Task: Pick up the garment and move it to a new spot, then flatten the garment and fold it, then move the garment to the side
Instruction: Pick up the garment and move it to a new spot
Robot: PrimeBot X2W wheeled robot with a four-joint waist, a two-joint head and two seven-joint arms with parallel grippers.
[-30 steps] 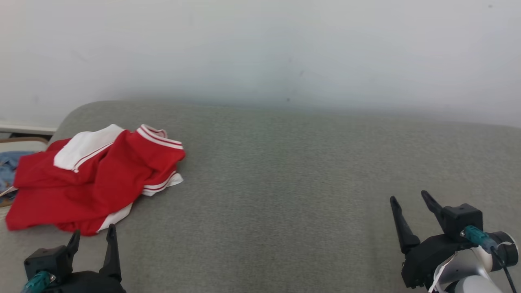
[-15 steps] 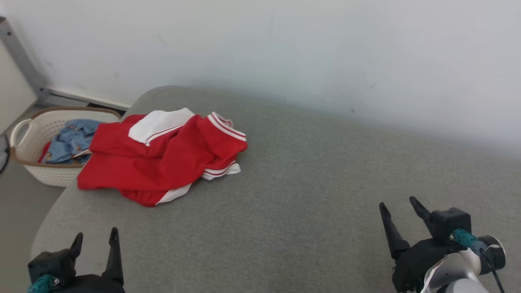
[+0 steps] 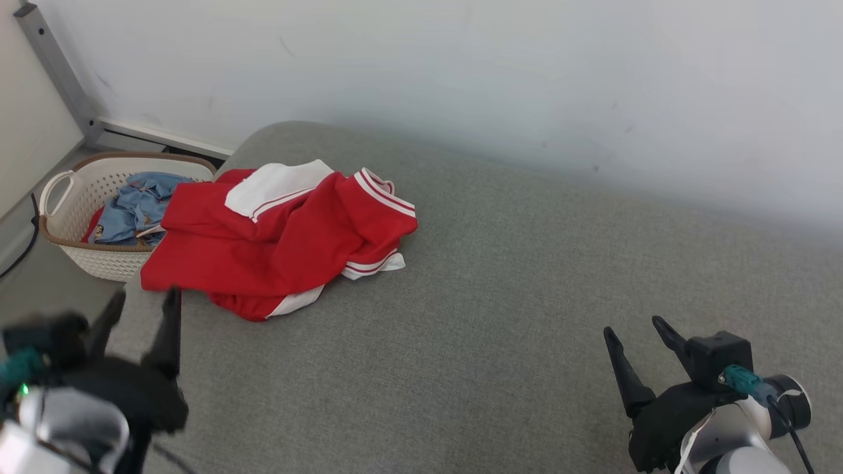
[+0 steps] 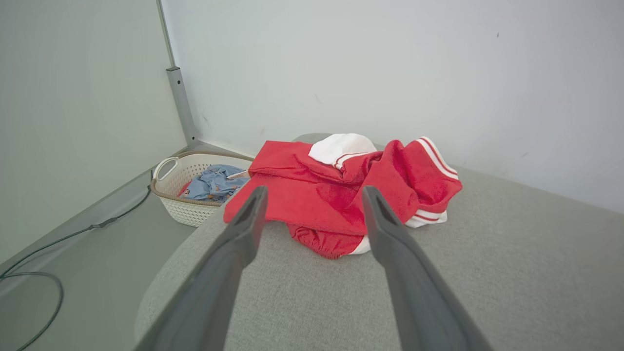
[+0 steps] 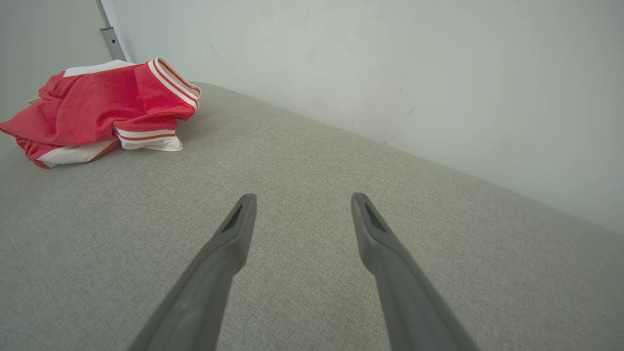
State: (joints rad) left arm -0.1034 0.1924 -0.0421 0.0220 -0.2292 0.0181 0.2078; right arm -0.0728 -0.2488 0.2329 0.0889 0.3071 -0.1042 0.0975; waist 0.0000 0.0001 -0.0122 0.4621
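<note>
A crumpled red garment (image 3: 276,243) with white panels and striped cuffs lies on the left end of the grey padded surface (image 3: 500,289). It also appears in the left wrist view as the garment (image 4: 341,190) and in the right wrist view as the garment (image 5: 102,107). My left gripper (image 3: 145,304) hovers open just short of its near edge, blurred in the head view, fingers pointing at it. My right gripper (image 3: 635,329) stands open far to the right over bare fabric, nothing between its fingers.
A white woven basket (image 3: 66,191) holding blue clothes sits on the floor at the surface's left end, partly hidden by the garment's edge. A pale wall runs behind. A metal post (image 3: 56,72) and a black cable (image 4: 53,243) are at the left.
The head camera has swung left, bringing the basket into view. My left gripper has risen and moved forward toward the garment. The right gripper has moved too.
</note>
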